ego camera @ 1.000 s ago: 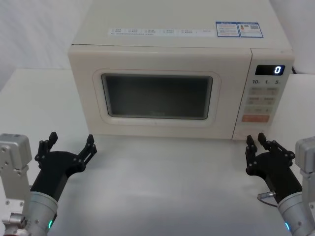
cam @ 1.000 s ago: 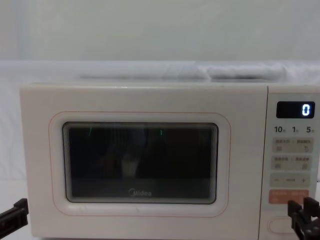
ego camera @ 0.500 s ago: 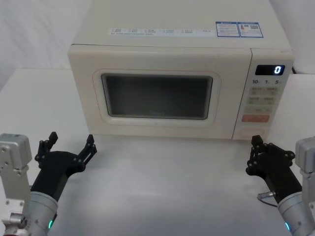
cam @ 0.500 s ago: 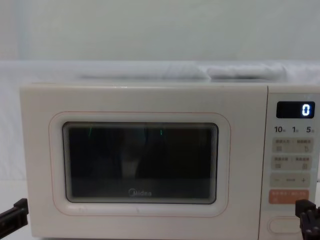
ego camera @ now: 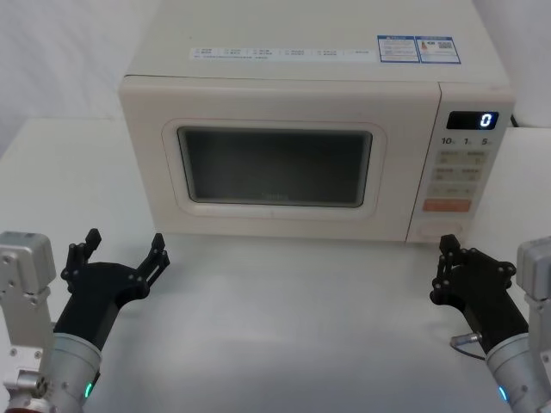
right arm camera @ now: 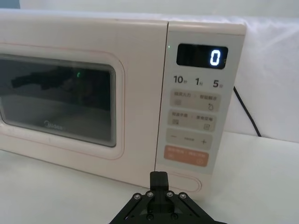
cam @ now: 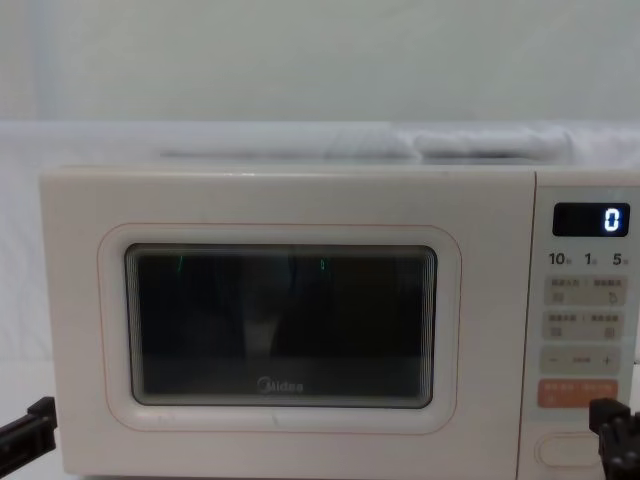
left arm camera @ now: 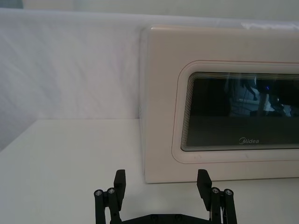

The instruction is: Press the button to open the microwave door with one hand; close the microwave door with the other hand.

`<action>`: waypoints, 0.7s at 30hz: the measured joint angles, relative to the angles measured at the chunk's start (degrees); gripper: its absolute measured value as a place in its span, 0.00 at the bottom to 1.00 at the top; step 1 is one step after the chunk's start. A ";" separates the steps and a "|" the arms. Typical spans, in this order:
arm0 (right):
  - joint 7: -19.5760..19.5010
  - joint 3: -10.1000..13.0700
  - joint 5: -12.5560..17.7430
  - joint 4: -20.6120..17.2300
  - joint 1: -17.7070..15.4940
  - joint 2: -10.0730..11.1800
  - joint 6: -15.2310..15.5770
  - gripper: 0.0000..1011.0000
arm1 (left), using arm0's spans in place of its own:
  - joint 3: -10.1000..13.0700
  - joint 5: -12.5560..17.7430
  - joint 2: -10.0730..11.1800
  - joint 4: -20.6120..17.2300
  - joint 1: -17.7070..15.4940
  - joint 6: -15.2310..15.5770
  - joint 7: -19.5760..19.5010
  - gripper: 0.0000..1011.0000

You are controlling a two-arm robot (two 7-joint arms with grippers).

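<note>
Item: microwave door point(ego camera: 275, 163), flush with the oven front, on my white surface point(ego camera: 284, 318). Button point(right arm camera: 186, 181) at the control panel's foot, just beyond my right end effector point(ego camera: 445, 258), whose fingers are pressed together, empty. A second ago they stood parted; since half a second ago nothing differs. Left end effector point(ego camera: 120, 254) spread wide, empty, before the door's left corner, unmoved.

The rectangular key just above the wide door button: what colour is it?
Orange, with small white lettering; the right wrist view shows it best.
</note>
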 joint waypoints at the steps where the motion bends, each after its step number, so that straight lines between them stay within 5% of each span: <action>1: 0.35 0.14 0.13 -0.10 -0.01 -0.07 0.00 0.00 | 0.00 0.00 0.00 0.00 0.00 0.00 0.00 0.99; 21: 5.93 5.12 2.58 -2.71 -0.57 -0.76 4.92 0.00 | 0.00 0.00 0.00 0.00 0.00 0.00 0.00 0.99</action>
